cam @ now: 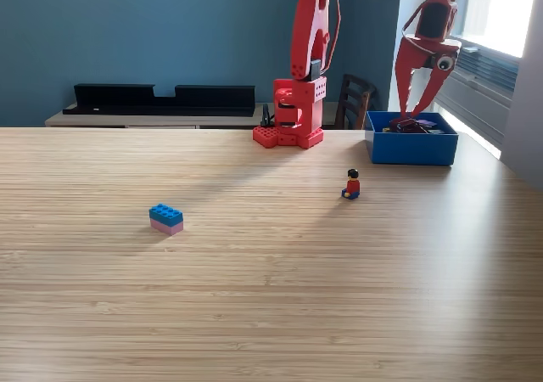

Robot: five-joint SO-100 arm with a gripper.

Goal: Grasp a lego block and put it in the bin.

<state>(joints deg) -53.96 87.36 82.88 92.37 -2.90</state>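
lego block (166, 218) lies on the table (271, 297); end effector (416, 109) hangs closed, empty, over the bin (412, 148).

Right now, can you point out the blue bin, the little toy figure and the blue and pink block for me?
blue bin (413, 149): exterior view, on its front wall.
toy figure (351, 185): exterior view, on its red torso.
blue and pink block (166, 217): exterior view, on its blue upper brick.
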